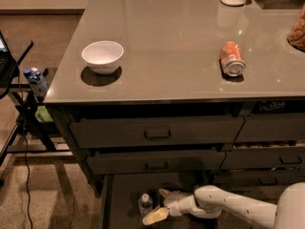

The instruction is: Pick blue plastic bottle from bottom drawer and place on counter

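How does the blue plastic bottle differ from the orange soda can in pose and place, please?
The blue plastic bottle stands upright; the orange soda can lies on its side. The bottle is in the bottom drawer, beside the open gripper; the can is on the counter, far from the gripper. The bottle is clear with a white cap; the can is orange. Both are drink containers.
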Tool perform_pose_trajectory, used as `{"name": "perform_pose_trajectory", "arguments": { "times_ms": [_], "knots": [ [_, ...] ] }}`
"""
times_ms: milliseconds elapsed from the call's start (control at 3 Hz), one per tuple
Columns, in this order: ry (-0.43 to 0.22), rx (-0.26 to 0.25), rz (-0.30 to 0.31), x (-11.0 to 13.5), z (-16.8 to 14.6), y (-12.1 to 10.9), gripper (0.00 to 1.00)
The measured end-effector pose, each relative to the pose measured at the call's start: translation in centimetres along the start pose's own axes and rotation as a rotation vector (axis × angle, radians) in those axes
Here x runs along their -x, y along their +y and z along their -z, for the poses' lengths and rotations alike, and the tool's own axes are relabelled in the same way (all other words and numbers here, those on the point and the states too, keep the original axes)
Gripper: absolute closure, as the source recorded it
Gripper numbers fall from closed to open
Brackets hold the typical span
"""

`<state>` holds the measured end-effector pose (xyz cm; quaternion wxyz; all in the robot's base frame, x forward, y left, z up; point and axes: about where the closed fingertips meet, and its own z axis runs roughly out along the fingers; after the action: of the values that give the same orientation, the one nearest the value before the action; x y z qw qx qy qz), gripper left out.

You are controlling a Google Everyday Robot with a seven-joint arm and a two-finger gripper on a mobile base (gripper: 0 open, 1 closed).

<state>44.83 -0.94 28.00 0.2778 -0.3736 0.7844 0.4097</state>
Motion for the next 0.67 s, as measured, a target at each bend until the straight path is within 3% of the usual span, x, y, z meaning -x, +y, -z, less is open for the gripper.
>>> {"name": "perform_pose_trajectory", "arguments": {
  "times_ms": [667],
  "knots": [
    [-0.053,0.016,0.002,-0.5,-3.1,-1.0,0.00]
  ]
}}
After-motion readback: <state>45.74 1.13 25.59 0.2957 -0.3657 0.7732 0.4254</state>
